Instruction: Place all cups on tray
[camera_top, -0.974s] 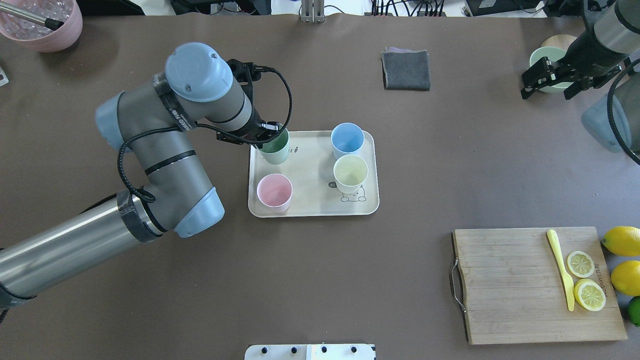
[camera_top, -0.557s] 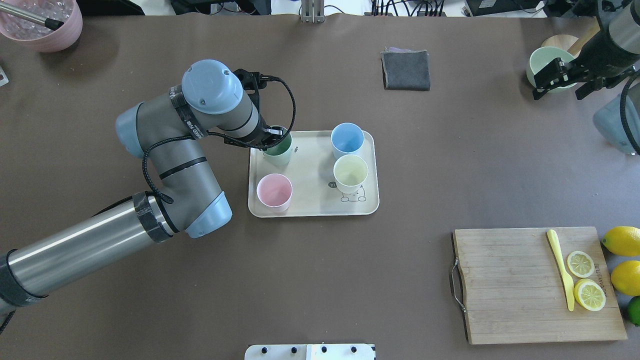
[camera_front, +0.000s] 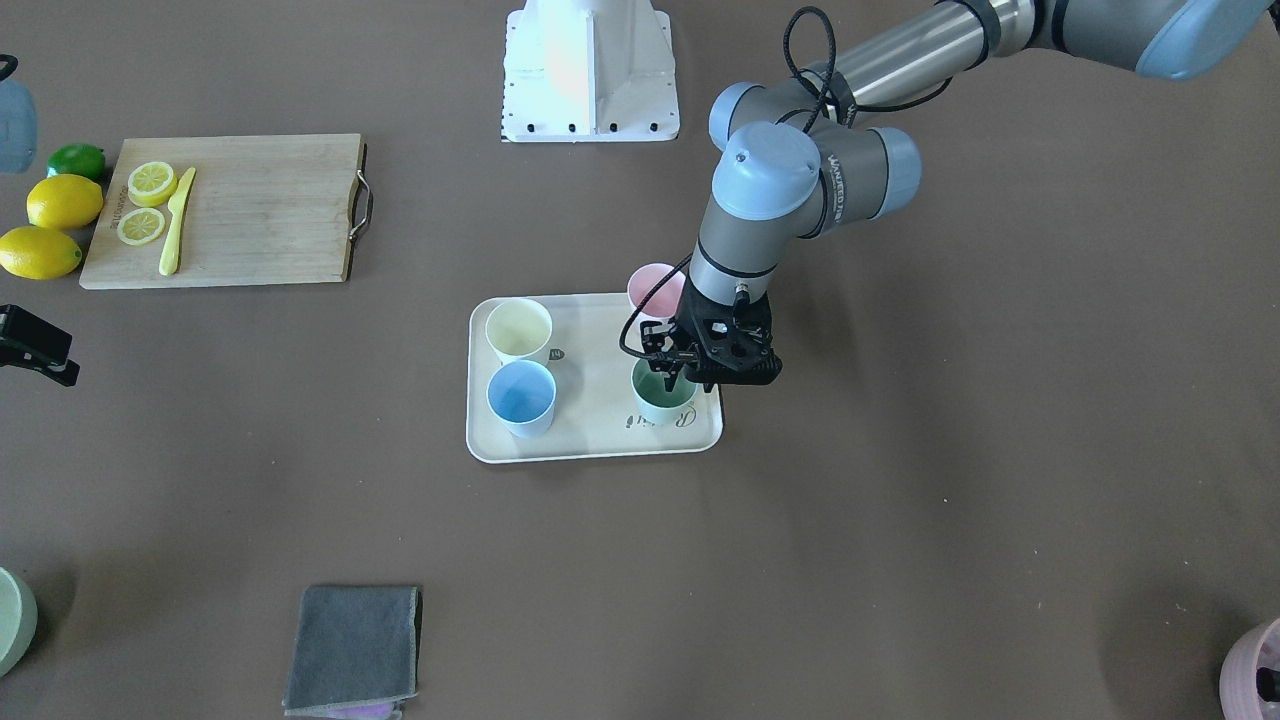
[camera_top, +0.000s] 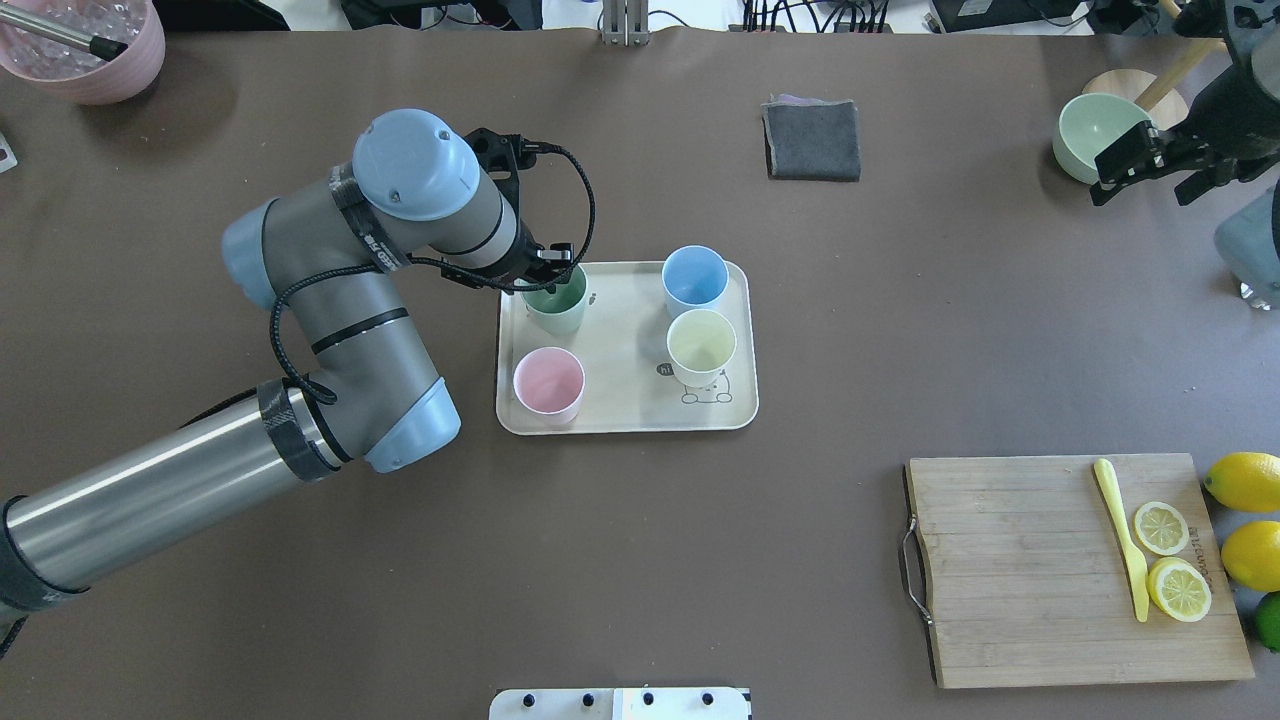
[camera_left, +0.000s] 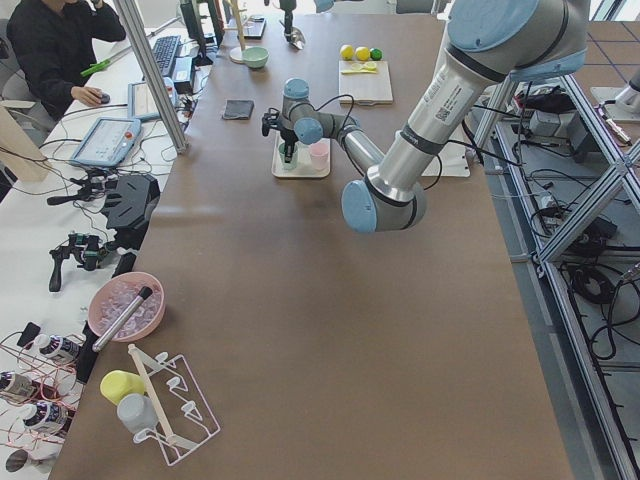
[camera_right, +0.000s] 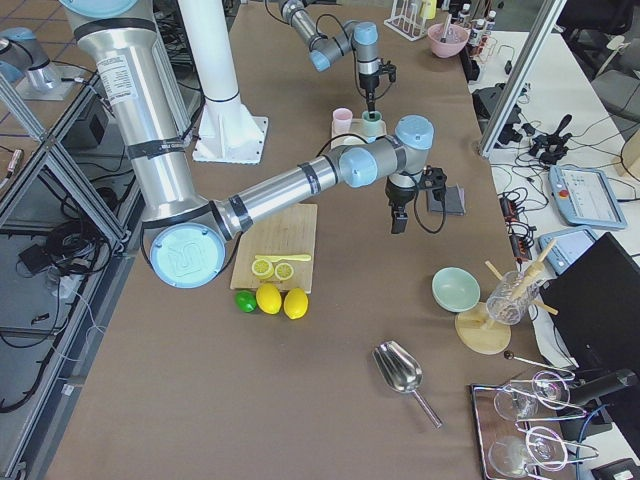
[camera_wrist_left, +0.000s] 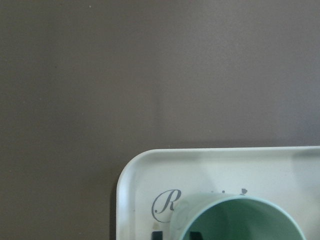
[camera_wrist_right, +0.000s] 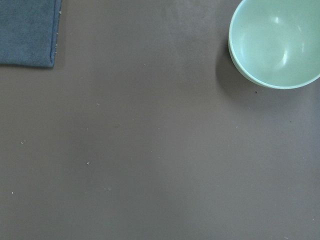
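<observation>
Brown matte table (camera_top: 640, 560), long, lit evenly. Cream tray (camera_top: 620, 400) near the table's middle, carrying all four cups. Mint green cup (camera_top: 560, 308) upright at the tray's far left corner, beside the "R" of the printed script. Pink cup (camera_top: 548, 384) at the near left corner. Blue cup (camera_top: 694, 278) at the far right corner. Yellow cup (camera_top: 701, 345) just nearer along the right edge, close to the blue one.

Left gripper (camera_front: 680, 378) low over the mint green cup, fingers astride its wall: one tip inside, one outside, between wall and tray rim. Parted narrowly. Strip of bare tray visible between outer tip and wall in the wrist view, so judged loose, not clamped. Right gripper (camera_top: 1150, 185) near the table's far right corner, fingers wide, holding nothing.

Handling, by judgement: looks light, stiff, thin-walled, matte rather than slippery. Tapered, so narrow-footed and easy to tip. Best taken at the rim, wall pinched between the fingers, as set up here.

Surroundings:
- Pale green bowl (camera_top: 1090, 135) close by the right gripper.
- Grey cloth (camera_top: 812, 140) towards the far edge.
- Cutting board (camera_top: 1020, 570) with lemon slices (camera_top: 1160, 528) and yellow knife (camera_top: 1125, 540) at the near right corner.
- Pink pot (camera_top: 100, 60) at the far left corner.

None in the way. Likely hazards: inner finger dragging the rim on a slanted retreat, and tray rim just beside the outer tip.
</observation>
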